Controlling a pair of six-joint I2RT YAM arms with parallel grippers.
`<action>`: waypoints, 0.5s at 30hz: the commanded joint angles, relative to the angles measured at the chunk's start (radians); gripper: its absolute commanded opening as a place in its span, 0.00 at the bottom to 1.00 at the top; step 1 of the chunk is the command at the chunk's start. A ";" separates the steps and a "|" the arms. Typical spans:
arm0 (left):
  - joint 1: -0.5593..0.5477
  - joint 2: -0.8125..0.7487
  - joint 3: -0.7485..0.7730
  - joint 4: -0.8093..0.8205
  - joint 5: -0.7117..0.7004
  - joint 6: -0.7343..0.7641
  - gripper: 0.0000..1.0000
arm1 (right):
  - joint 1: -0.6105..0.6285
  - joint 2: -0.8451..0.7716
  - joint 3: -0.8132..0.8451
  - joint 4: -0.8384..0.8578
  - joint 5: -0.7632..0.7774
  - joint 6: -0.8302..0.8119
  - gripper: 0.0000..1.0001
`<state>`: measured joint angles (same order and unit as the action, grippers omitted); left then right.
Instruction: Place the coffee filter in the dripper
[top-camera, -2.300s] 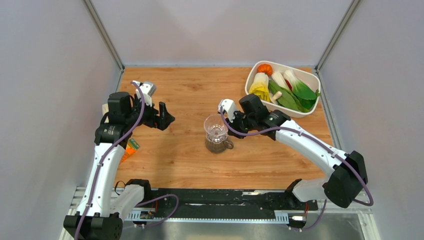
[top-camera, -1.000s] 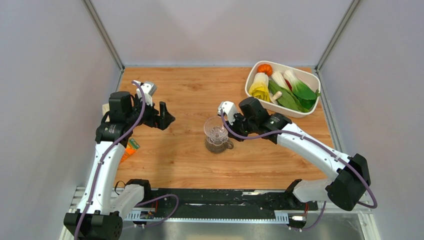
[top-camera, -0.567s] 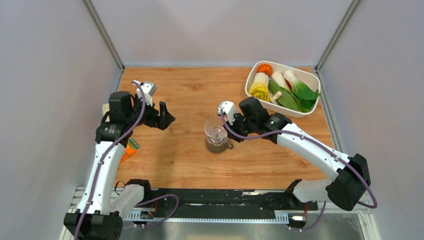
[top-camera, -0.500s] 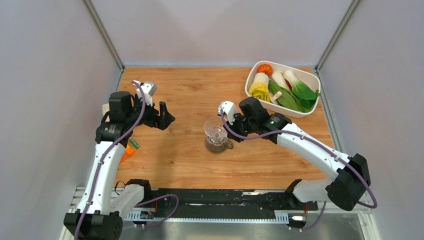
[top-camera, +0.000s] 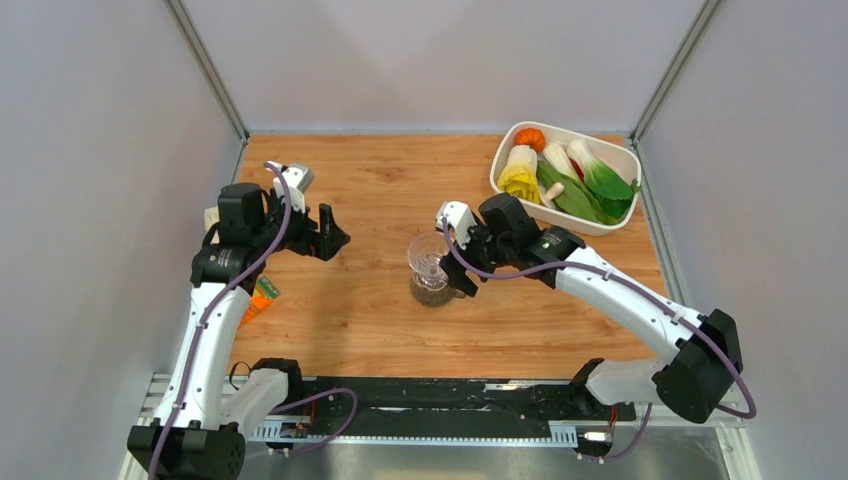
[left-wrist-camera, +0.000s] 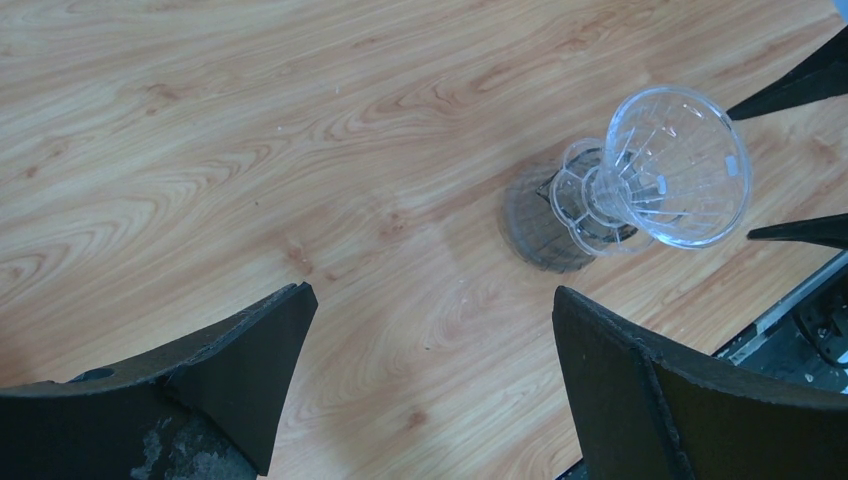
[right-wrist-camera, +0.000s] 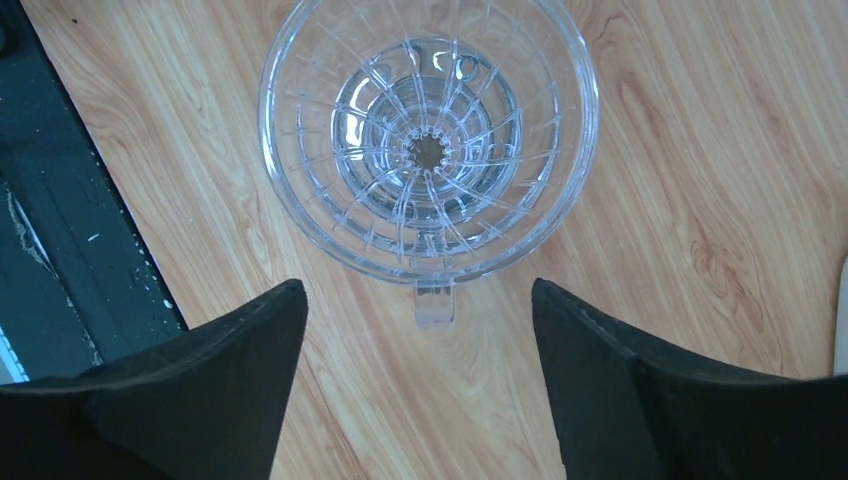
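Observation:
The dripper (top-camera: 430, 258) is a clear ribbed funnel standing upright on a small glass jug (top-camera: 434, 290) at mid-table. From above, the dripper (right-wrist-camera: 428, 150) looks empty, with its small tab pointing at the camera. My right gripper (right-wrist-camera: 418, 292) is open, its fingers apart on either side of that tab and touching nothing; in the top view the right gripper (top-camera: 457, 266) sits just right of the dripper. My left gripper (top-camera: 335, 232) hangs open and empty to the left, and the dripper (left-wrist-camera: 675, 165) appears far off in its wrist view. The coffee filter is out of view.
A white tub (top-camera: 628, 158) of toy vegetables stands at the back right. A flat orange packet (top-camera: 262, 297) lies by the left arm at the table's left edge. A black rail (top-camera: 430, 400) runs along the near edge.
My right gripper's jaws have spread wide beside the dripper, which stays on the jug. The left arm has not moved.

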<state>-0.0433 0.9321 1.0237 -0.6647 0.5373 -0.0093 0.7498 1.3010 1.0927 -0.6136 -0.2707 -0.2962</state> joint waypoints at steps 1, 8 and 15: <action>0.007 -0.005 0.019 -0.015 0.004 0.038 1.00 | 0.004 -0.084 0.019 0.007 -0.027 -0.011 0.90; 0.006 0.029 0.105 -0.128 -0.033 0.091 1.00 | -0.054 -0.133 0.072 -0.053 -0.095 -0.043 1.00; 0.013 0.045 0.187 -0.228 -0.085 0.137 1.00 | -0.181 -0.207 -0.003 -0.092 -0.185 -0.060 1.00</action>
<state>-0.0422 0.9749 1.1378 -0.8188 0.4850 0.0765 0.6147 1.1423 1.1133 -0.6765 -0.3779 -0.3389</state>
